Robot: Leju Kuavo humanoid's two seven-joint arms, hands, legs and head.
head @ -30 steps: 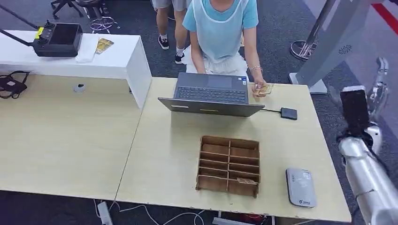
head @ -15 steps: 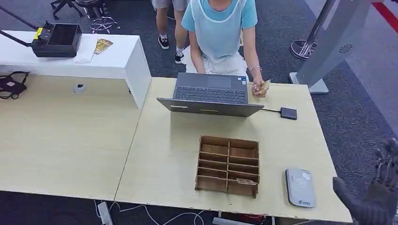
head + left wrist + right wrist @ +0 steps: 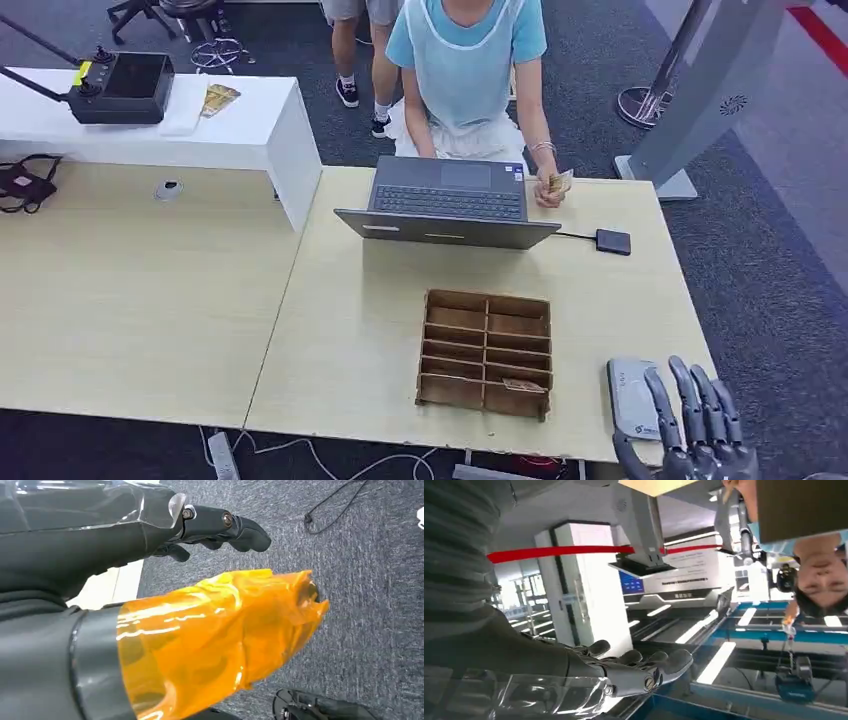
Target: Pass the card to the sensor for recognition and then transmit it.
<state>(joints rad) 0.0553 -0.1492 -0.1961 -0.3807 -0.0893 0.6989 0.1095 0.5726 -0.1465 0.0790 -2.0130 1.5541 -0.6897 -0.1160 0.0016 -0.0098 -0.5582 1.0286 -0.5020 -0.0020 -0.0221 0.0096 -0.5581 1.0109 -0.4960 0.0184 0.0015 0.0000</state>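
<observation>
Dark grey carpet covers the floor around a pale wooden bench [image 3: 350,300], and a white counter [image 3: 250,130] stands at its far left side. On the bench near the robot sits a brown cardboard organiser with two columns of slots [image 3: 486,352]. One small card with a printed pattern [image 3: 524,385] lies in a slot of the right column, in the second row from the near edge. Just to the right of the organiser, near the bench edge, lies a flat light grey card sensor with rounded corners [image 3: 630,395].

At the far side of the bench an open dark grey laptop [image 3: 448,203] faces a person in a light blue top [image 3: 468,60]. This person's hand [image 3: 548,192] rests at the right corner of the laptop and holds a small yellowish patterned card [image 3: 561,181], which is raised a little from the bench. Its print is too small to read. A small black box on a thin cable [image 3: 613,241] lies to the right of the laptop.

The right robot hand [image 3: 695,425] comes up at the near right corner of the bench, beside the sensor, with the dark fingers [image 3: 664,662] stretched out, apart and holding nothing. The left robot hand [image 3: 220,527] hangs over the carpet; its dark fingers are bent inward with nothing between them, and an orange film covers the thumb [image 3: 220,630].
</observation>
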